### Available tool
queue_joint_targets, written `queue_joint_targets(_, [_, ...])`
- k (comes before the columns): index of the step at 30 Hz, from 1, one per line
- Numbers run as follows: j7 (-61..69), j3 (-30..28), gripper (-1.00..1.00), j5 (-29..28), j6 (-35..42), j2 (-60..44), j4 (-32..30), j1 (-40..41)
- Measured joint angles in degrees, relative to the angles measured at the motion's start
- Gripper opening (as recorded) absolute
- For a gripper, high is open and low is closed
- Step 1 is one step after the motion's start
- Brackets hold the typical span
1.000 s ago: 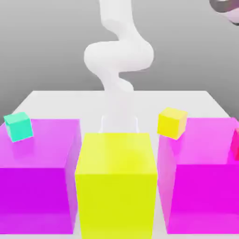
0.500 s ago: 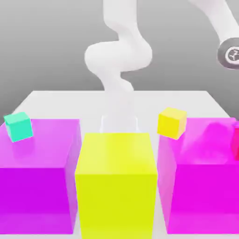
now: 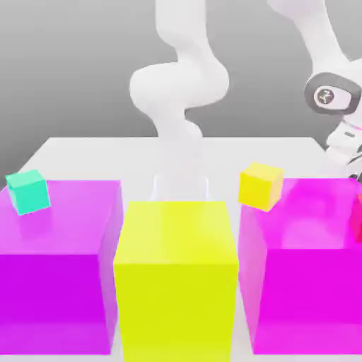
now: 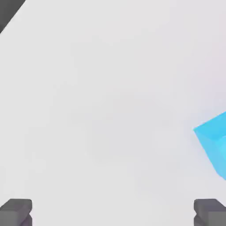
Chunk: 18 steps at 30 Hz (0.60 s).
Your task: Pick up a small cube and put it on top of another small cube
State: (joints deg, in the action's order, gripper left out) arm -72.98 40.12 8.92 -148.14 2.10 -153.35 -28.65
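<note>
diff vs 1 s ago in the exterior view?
The arm swung down along the exterior view's right edge, its hand now low behind the right magenta block. Gripper open, nothing held. Teal cube, yellow cube and big blocks unchanged.

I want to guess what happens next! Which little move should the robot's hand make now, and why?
Probably slide sideways until the small light-blue cube sits midway between the dark grey fingertips. The gripper is open and holds nothing, and in the hand view the cube lies off toward one fingertip on the white table, not centred.
</note>
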Motion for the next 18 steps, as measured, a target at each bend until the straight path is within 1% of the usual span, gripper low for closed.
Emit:
queue_joint_targets(10, [-17.3,-1.0,0.0,-0.8,-4.9,1.7,-3.5,4.0])
queue_joint_targets(18, [-32.8,-1.3,0.0,-3.6,-10.0,-0.1,-6.6,7.9])
